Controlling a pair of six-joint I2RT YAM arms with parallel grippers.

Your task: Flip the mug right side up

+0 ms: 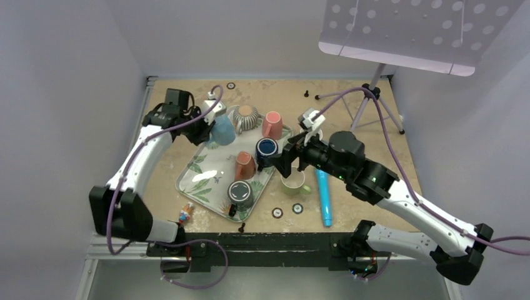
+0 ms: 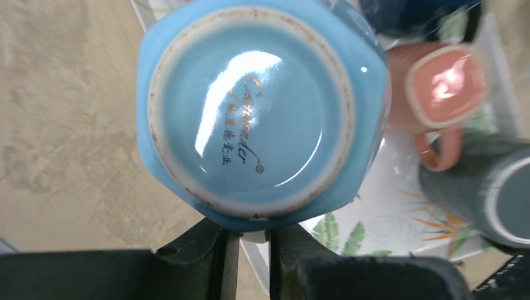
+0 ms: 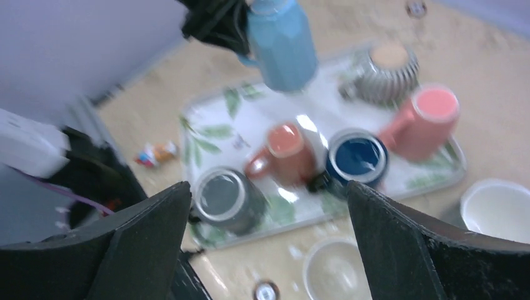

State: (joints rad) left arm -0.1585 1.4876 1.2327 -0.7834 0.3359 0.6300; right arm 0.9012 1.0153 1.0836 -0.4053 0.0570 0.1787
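A light blue faceted mug [image 1: 223, 129] hangs over the far left corner of the leaf-print tray [image 1: 209, 170]. My left gripper [image 1: 210, 120] is shut on it. In the left wrist view the mug's base [image 2: 253, 106] faces the camera and my fingers [image 2: 249, 236] pinch a pale part at its lower edge. The right wrist view shows the mug [image 3: 282, 44] tilted above the tray. My right gripper [image 1: 286, 160] is open and empty, hovering over the tray's right edge; its fingers [image 3: 269, 200] spread wide.
On the tray stand a striped mug [image 1: 245, 117], a pink mug [image 1: 272, 124], a dark blue mug [image 1: 267, 147], a terracotta mug [image 1: 245, 165] and a grey mug [image 1: 240, 194]. A green cup [image 1: 292, 183], a blue pen [image 1: 324, 197] and a tripod stand [image 1: 375, 94] are to the right.
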